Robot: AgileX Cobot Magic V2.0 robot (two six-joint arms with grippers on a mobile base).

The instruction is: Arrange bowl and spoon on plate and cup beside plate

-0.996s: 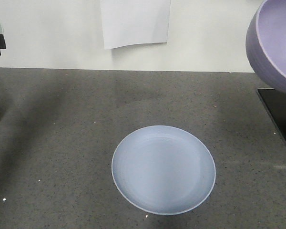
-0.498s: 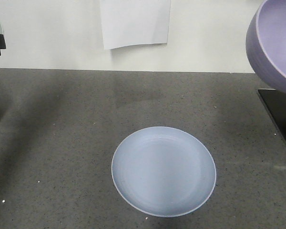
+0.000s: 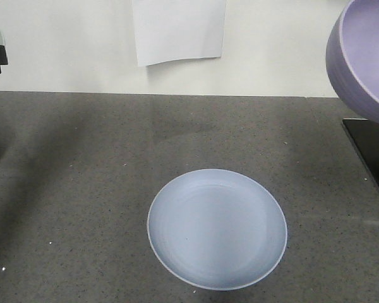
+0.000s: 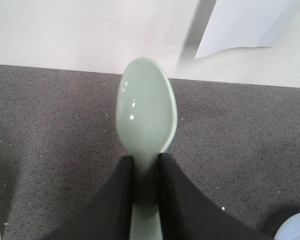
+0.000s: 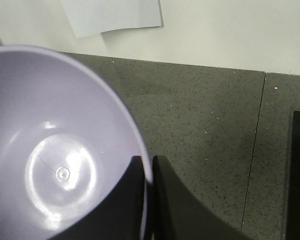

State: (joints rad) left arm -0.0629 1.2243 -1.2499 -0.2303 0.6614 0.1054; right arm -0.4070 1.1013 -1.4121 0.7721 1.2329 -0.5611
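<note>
Your left claw (image 4: 145, 164) is pinching the spoon (image 4: 146, 115) by the handle, fingers tight on both sides. The scoop points toward the far wall and is held up off the desk (image 4: 50, 130). Your right claw (image 5: 148, 165) is clamped on the rim of the bowl (image 5: 60, 150), one finger inside & one outside. In the front view the bowl (image 3: 365, 57) hangs in the air at far right, tilted w/ its opening facing the camera and to the right. The plate (image 3: 216, 229) lies flat on the desk, near-centre, well apart from bowl & spoon. A white paper sheet (image 3: 179, 29) hangs on the far wall. A black slab (image 3: 366, 148) sits at the desk's right edge, below the bowl.
</note>
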